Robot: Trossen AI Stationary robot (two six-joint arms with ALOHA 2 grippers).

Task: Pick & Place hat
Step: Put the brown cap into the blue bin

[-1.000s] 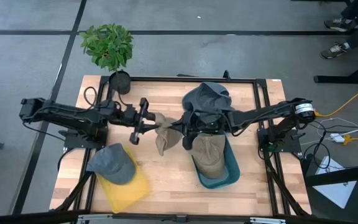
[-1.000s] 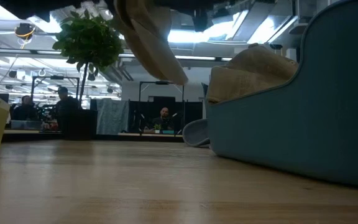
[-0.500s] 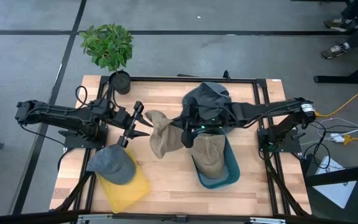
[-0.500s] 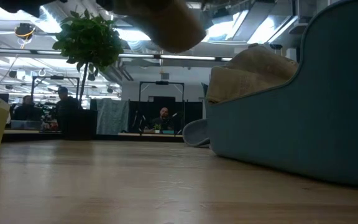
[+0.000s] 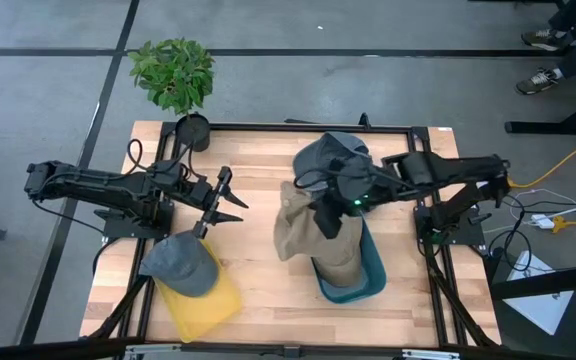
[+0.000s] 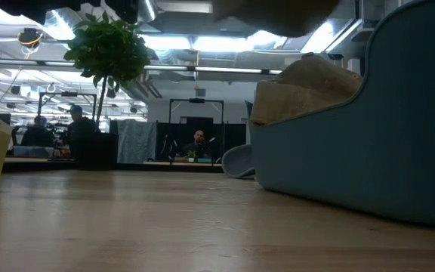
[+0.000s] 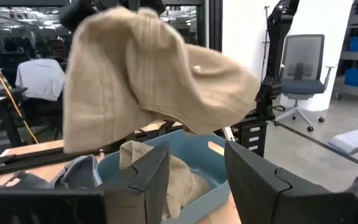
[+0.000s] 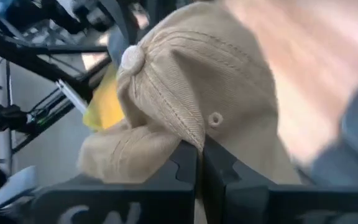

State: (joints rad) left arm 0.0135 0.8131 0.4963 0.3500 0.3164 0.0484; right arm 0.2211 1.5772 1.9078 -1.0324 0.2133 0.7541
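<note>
A tan hat (image 5: 296, 228) hangs in the air just left of the blue bin (image 5: 373, 278); it fills the left wrist view (image 7: 148, 74) and the right wrist view (image 8: 197, 93). My right gripper (image 5: 326, 222) is shut on it. My left gripper (image 5: 230, 200) is open and holds nothing, left of the hat above the table's middle; its fingers (image 7: 148, 177) stand apart. A second tan hat (image 5: 340, 250) lies in the blue bin. A grey-blue hat (image 5: 183, 262) rests on the yellow bin (image 5: 208, 300). My right gripper pinches the tan hat's crown at a fold (image 8: 194, 142) between its two fingers, below the top button (image 8: 131, 59). The arm reaches in from the table's right. The hat is lifted clear of the table and hangs beside and below the fingers.
A dark grey hat (image 5: 333, 155) lies at the far side, behind the right arm. A potted plant (image 5: 173, 75) stands at the far left corner. The blue bin's wall (image 6: 353, 143) looms close in the low view. Bare wood (image 5: 258, 290) shows between the two bins.
My right gripper has carried the tan hat from the table's middle toward the right and higher, up to the blue bin, and the hat has swung round. My left gripper has drawn back from the hat toward the left and tipped down.
</note>
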